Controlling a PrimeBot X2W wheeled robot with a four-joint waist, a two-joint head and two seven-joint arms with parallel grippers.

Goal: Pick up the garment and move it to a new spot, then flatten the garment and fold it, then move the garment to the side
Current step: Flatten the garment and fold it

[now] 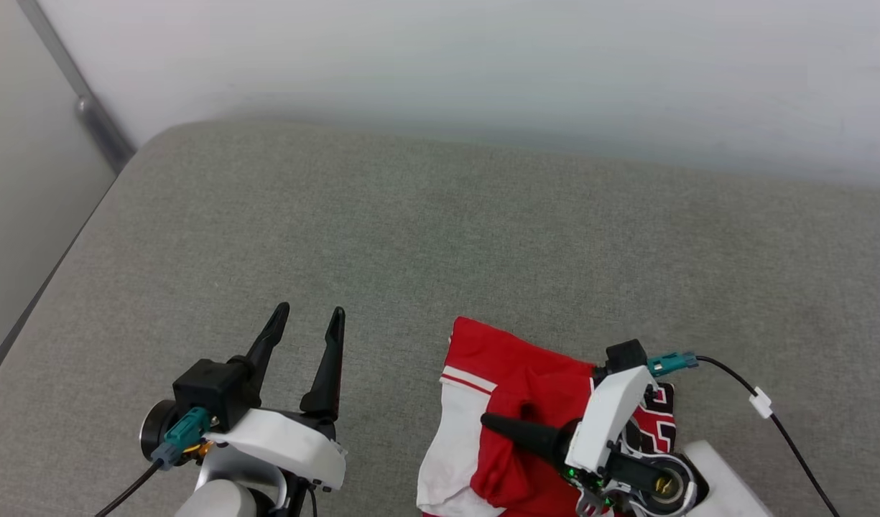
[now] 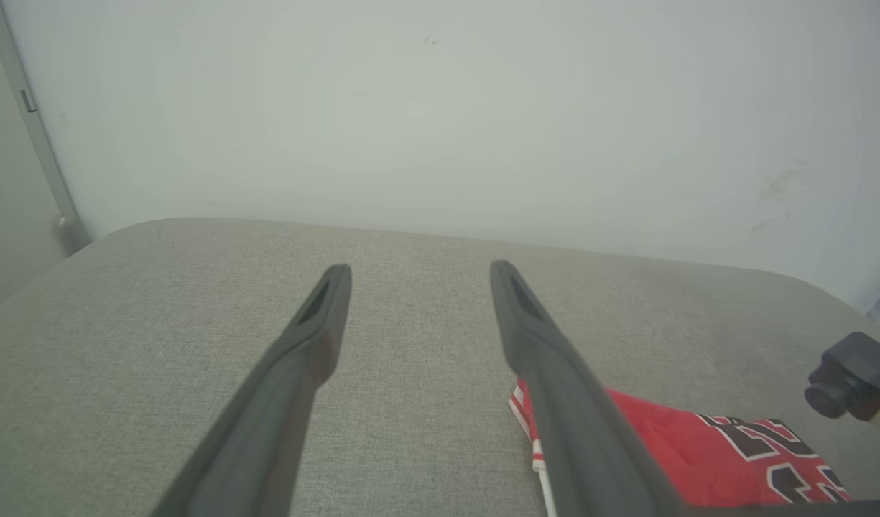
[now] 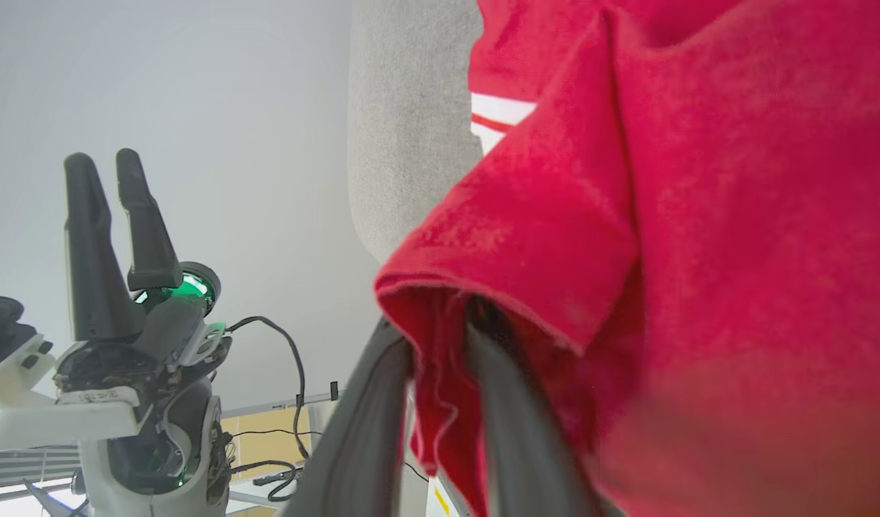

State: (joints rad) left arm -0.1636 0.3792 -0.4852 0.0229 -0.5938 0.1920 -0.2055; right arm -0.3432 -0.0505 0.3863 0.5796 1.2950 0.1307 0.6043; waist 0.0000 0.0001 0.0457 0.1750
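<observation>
Well along, I judge: the red jersey (image 1: pixel 526 391) lies at five o'clock on the grey cushion (image 1: pixel 440 237), already flattened and partly folded. The right fingers (image 3: pixel 360 431) are nearly closed, pinching its cloth; the left fingers (image 1: pixel 328 366) are wide and empty.

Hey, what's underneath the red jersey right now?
The grey cushion lies under the jersey, and a fold of it sits between the fingers of the right pincer. Anything beneath the folded layers is covered, so I cannot tell.
</observation>
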